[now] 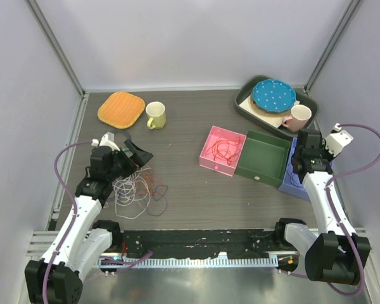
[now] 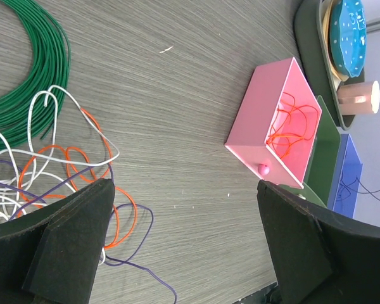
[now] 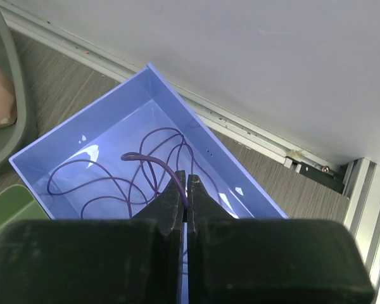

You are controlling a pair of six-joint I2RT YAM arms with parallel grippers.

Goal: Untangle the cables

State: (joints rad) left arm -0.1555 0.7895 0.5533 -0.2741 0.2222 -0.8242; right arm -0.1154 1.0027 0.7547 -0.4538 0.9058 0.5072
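Grey wood-grain table [image 1: 196,202], pale walls [image 1: 196,38]

Tangled cables [image 1: 136,189] beside left gripper [image 1: 139,158], pink box [image 1: 216,163] nearby

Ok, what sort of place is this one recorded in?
Probably a lab test cell: plain panel walls on metal framing enclose the table, with a pink box and blue box holding sorted cables.

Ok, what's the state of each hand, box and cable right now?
left hand: open, at the edge of the tangled pile.
right hand: shut on purple cable, over the blue box.
tangled pile: white, orange and purple loops, knotted together.
pink box: open-topped, red cable inside.
green box: open-topped, nothing visible inside.
blue box: open-topped, purple loops inside.
green coil: neatly wound, flat beside the pile.
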